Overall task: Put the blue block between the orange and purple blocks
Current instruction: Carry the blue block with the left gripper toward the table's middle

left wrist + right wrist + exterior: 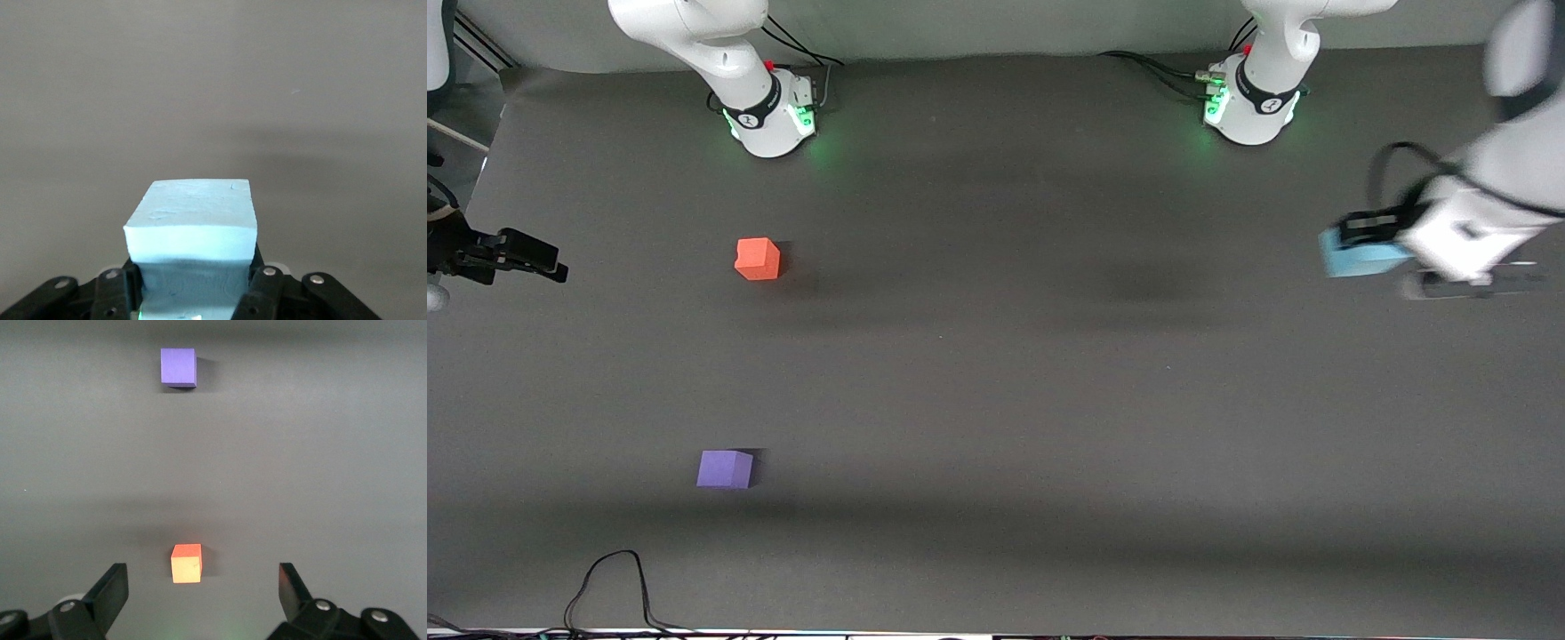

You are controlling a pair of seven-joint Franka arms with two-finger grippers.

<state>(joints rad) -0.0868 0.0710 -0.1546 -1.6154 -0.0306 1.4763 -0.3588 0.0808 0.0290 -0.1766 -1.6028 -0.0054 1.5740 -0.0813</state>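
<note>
- Three cubes were in play: the blue block was up in the air, clamped in the left gripper over the table's end on the left arm's side, well apart from the other two.
- The left wrist view showed the grip plainly: the two fingers pressed against opposite sides of the blue block, its pale top face and one side standing clear above them, with bare dark table below.
- The orange block sat on the table toward the right arm's end, not far from that arm's base.
- The purple block lay nearer to the front camera than the orange one, roughly in line with it, and the stretch of mat between them held nothing.
- The right gripper waited at the edge of the table on the right arm's side; in its wrist view the jaws stood wide and empty, framing the orange block, with the purple block farther off.
- Judged from this, the pickup was done, but the carry and the placement were both left.
- What remained looked like a long traverse along the table, then a descent into the gap and a release there.
</note>
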